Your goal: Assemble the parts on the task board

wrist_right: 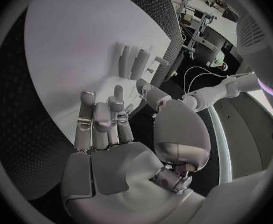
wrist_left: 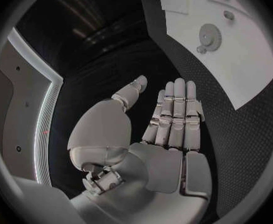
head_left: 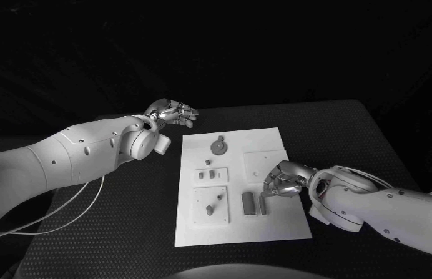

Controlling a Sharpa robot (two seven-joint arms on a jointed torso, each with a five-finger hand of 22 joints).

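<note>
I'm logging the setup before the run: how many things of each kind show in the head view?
Boards: 4, the white task board and the three smaller white plates on it.
Gear-shaped parts: 1, the gear.
Upright blocks: 2, the dark block and the pale block.
Robot hands: 2, the left hand and the right hand.
Total: 9. Smaller parts are not counted here.
</note>
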